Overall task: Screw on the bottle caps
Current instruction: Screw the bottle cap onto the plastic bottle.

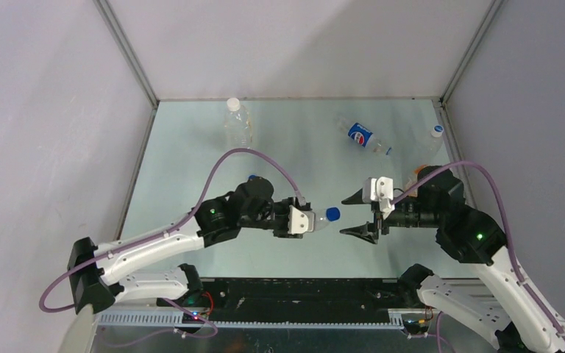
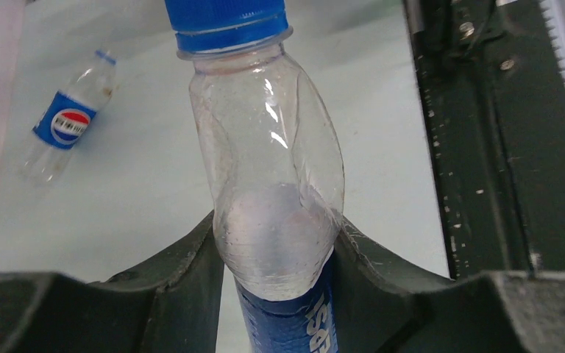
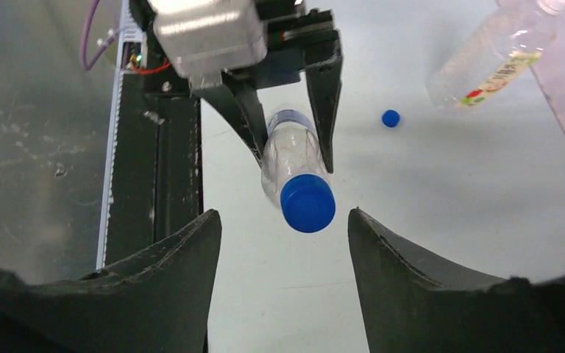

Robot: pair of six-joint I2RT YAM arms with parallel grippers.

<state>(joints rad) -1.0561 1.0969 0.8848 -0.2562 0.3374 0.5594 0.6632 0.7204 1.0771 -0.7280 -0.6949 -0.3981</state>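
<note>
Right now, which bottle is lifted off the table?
The blue-capped bottle, clamped in the left gripper; the upright bottle, the Pepsi bottle and the right-edge bottle rest on the table.

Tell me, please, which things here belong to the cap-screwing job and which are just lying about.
Job in hand:
- left gripper, shut on the held bottle
- its blue cap
- right gripper, open, facing that cap
- loose blue cap

Lying about:
- Pepsi bottle, on its side
- upright clear bottle
- clear bottle near the right wall
</note>
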